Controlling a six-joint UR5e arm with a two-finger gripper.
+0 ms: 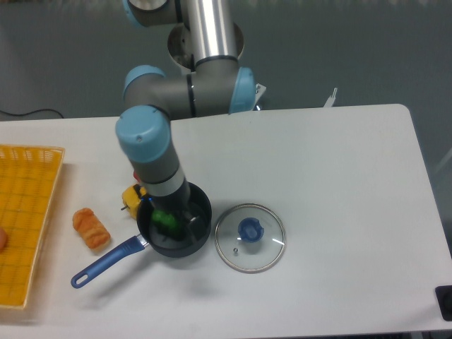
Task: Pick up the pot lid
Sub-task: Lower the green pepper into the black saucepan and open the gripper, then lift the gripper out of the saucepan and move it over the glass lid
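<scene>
The pot lid (263,256) lies flat on the table, a round glass disc with a metal rim and a blue knob (251,229) at its middle. Its left rim is close beside the black pan (176,252). My dark gripper (185,213) points down over the pan, left of the lid and apart from the knob. Its fingers blend into the dark pan, so their spacing cannot be made out.
The pan's blue handle (107,262) points to the lower left, and a green item (167,222) lies inside. A yellow object (131,199) and an orange-brown one (91,229) lie left of the pan. A yellow basket (48,169) stands at the left edge.
</scene>
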